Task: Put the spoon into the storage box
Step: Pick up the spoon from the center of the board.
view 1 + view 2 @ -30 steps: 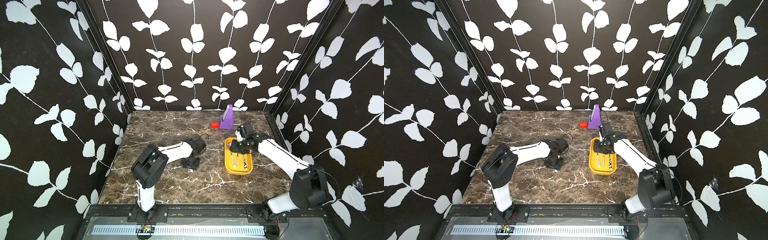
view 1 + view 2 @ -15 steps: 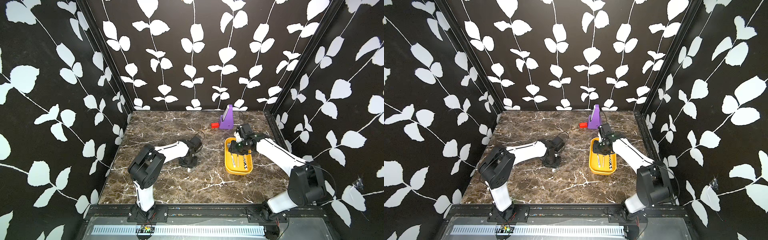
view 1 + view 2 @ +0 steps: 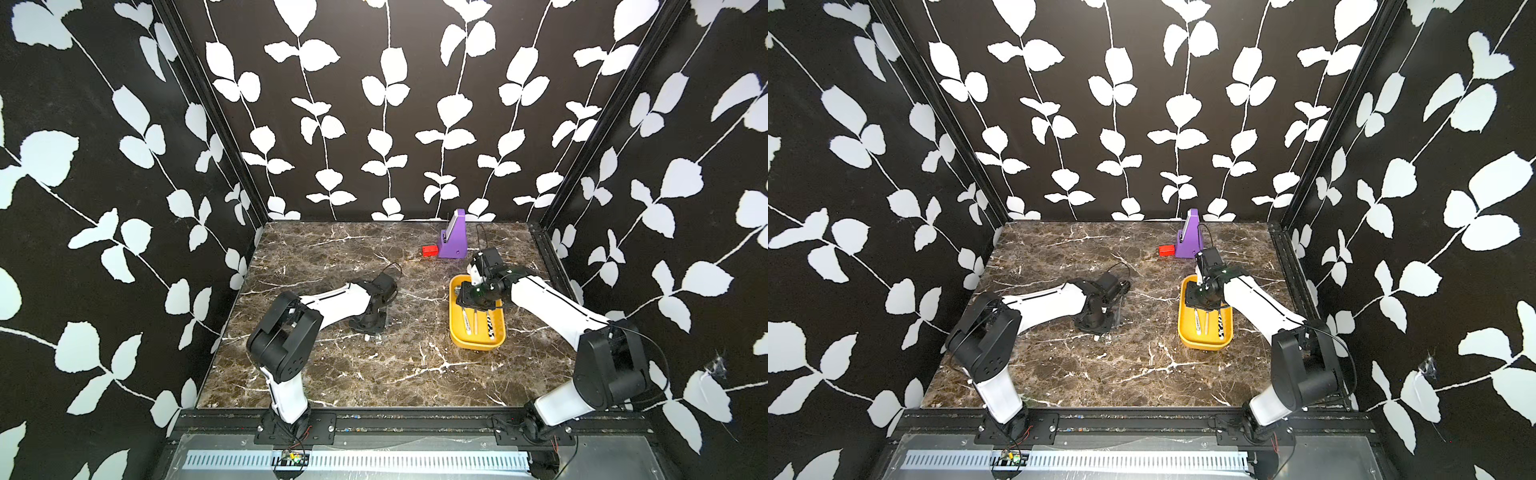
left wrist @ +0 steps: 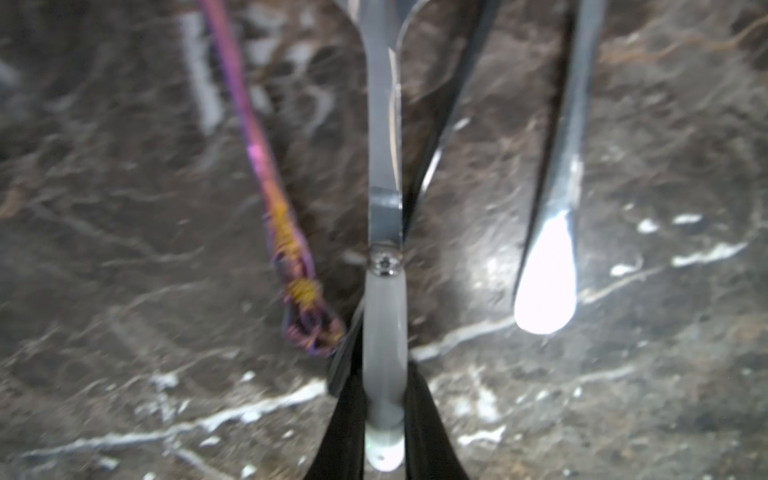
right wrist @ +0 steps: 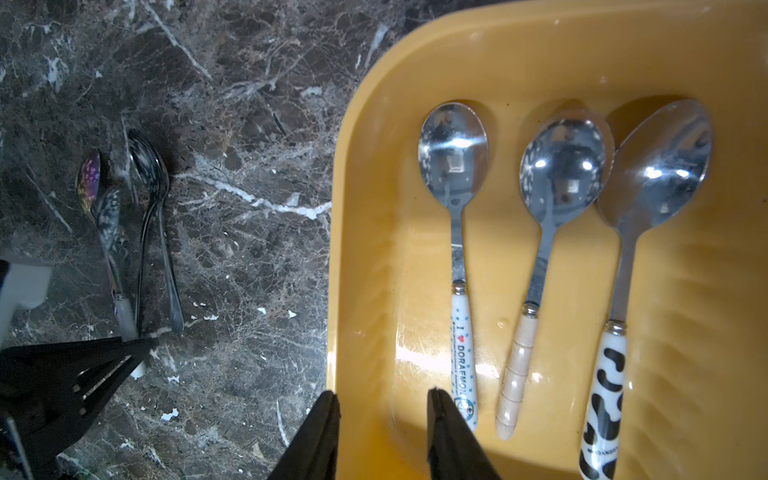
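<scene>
left wrist view: spoon pinched, the lift is the risky part

the left gripper (image 4: 384, 415) has its black fingers (image 4: 347, 415) closed tight on the pale handle of the spoon (image 4: 384, 324), near the handle's end. the spoon lies on the marble table (image 4: 124, 332). a purple spoon (image 4: 266, 166) and a steel spoon (image 4: 555, 249) lie just beside it, and a dark handle crosses right against it. i judge a lift could drag a neighbour along, or let the smooth handle swivel in the pinch. the storage box (image 5: 361, 249) sits well apart, with 3 spoons (image 5: 559, 166) in it. the right gripper (image 5: 384, 409) hangs part-open and empty, straddling the box wall. i could clip it when i bring the spoon in.
</scene>
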`<state>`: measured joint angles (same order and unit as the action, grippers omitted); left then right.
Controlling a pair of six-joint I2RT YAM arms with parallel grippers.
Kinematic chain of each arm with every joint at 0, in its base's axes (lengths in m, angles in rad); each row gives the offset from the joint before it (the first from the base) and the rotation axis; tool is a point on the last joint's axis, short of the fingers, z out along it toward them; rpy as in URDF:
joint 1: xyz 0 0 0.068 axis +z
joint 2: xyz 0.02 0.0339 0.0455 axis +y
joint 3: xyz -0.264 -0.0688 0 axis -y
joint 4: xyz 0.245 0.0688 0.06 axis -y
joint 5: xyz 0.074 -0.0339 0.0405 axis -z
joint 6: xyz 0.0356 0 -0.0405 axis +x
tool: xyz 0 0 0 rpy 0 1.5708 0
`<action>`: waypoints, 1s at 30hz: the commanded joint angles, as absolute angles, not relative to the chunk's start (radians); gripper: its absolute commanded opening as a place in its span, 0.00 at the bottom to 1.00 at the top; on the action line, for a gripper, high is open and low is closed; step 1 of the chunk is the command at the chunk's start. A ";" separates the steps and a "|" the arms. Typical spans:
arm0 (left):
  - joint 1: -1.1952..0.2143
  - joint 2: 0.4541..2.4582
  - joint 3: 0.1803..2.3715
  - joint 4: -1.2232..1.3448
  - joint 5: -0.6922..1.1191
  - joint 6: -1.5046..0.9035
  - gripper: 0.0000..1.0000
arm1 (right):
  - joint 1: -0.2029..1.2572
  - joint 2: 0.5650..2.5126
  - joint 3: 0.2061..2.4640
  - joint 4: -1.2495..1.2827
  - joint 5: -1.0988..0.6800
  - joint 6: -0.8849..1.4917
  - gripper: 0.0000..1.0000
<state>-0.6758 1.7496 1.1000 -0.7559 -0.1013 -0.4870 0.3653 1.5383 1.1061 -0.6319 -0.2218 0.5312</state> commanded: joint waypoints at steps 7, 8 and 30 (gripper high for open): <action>-0.672 1.568 1.104 -0.805 0.004 -0.457 0.00 | 0.360 1.537 1.129 -0.635 -0.204 0.515 0.38; -0.673 1.553 1.106 -0.804 0.019 -0.460 0.00 | 0.359 1.535 1.129 -0.634 -0.202 0.514 0.38; -0.922 1.794 1.575 -0.894 -0.028 -0.579 0.00 | 0.157 1.430 1.092 -0.637 -0.168 0.472 0.38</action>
<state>-0.8845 1.7279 1.4818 -0.8425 0.0013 -0.5602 0.1902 1.4651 1.1069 -0.6395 -0.1825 0.4835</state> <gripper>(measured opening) 0.155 0.379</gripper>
